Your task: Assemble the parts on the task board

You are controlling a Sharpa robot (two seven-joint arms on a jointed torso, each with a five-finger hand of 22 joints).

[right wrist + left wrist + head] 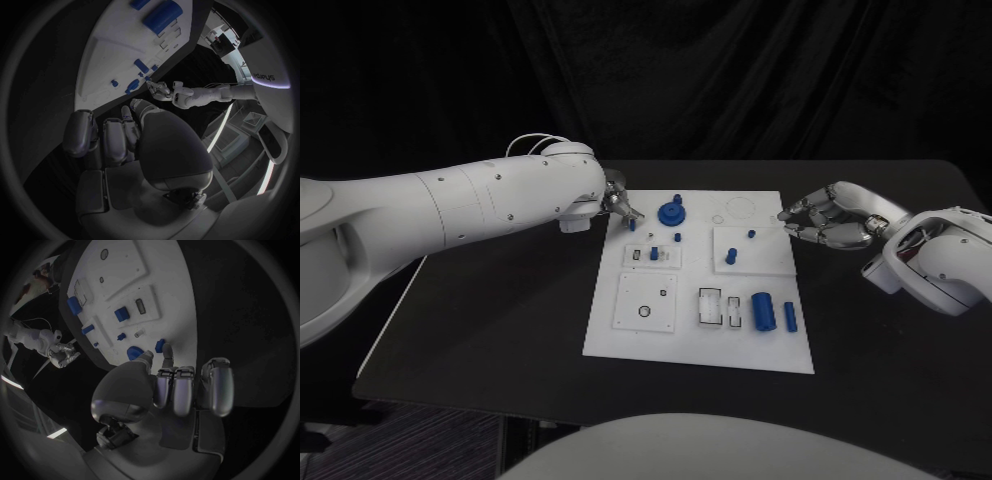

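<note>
My left hand (615, 205) sat at the task board's (629, 335) far left corner, fingers around a small blue part (633, 225), not yet pinching it; my right hand (826, 220) hovered curled beside the far right edge, on the worktop (488, 330) side. From the left wrist, fingertips (164, 357) touched that part (160, 345). From the right wrist, fingers (115, 140) were curled together, holding nothing.

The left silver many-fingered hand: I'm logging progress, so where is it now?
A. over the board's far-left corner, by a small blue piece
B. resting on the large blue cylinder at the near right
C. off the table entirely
A: the left hand sits at the white task board's far-left corner, fingertips at a small blue piece.
</note>
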